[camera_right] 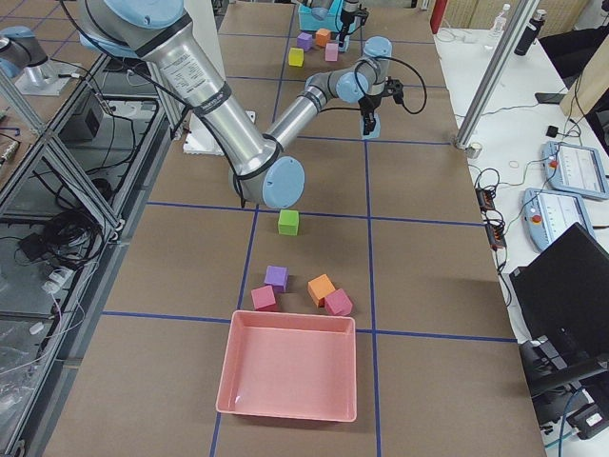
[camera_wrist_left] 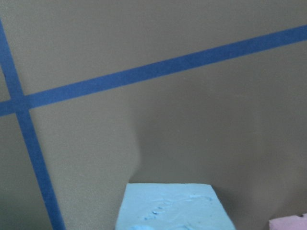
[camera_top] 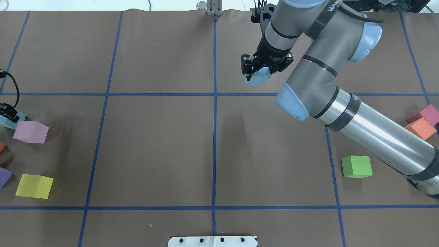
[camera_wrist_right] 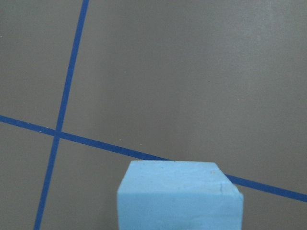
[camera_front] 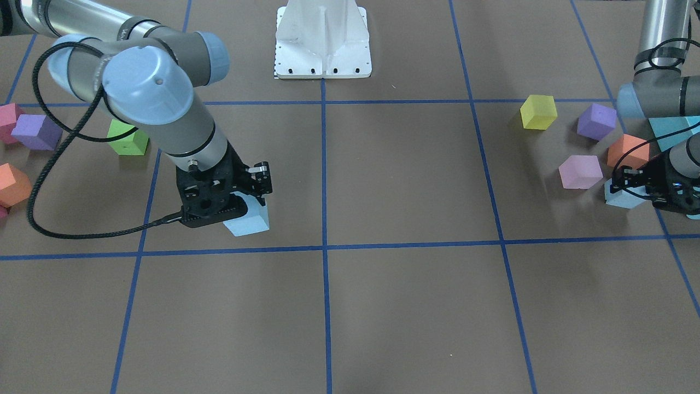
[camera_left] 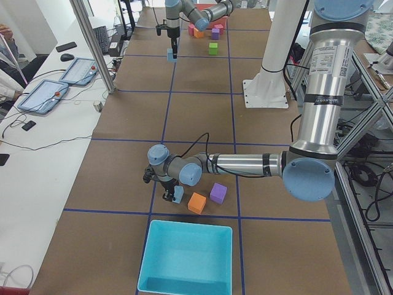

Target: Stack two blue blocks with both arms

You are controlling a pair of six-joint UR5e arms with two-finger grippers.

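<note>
My right gripper (camera_front: pixel 247 203) is well above the table, shut on a pale blue block (camera_front: pixel 249 220). The overhead view shows the gripper (camera_top: pixel 259 71) and block (camera_top: pixel 256 79) just beyond a blue tape line. The block fills the bottom of the right wrist view (camera_wrist_right: pixel 180 196). My left gripper (camera_front: pixel 629 190) is closing on the other blue block (camera_front: pixel 622 198) at the table's left end, close beside a lilac cube (camera_front: pixel 580 171). That block shows in the left wrist view (camera_wrist_left: pixel 172 208) and at the overhead view's edge (camera_top: pixel 9 120). I cannot tell whether the left block touches the table.
Yellow (camera_front: pixel 538 111), purple (camera_front: pixel 596 121) and orange (camera_front: pixel 628 151) cubes and a turquoise box (camera_left: pixel 184 258) lie around my left gripper. Green (camera_front: pixel 128 138), purple (camera_front: pixel 37 132), orange (camera_front: pixel 12 184) and pink (camera_front: pixel 8 121) cubes lie behind my right arm. A pink tray (camera_right: pixel 290 367) stands at that end.
</note>
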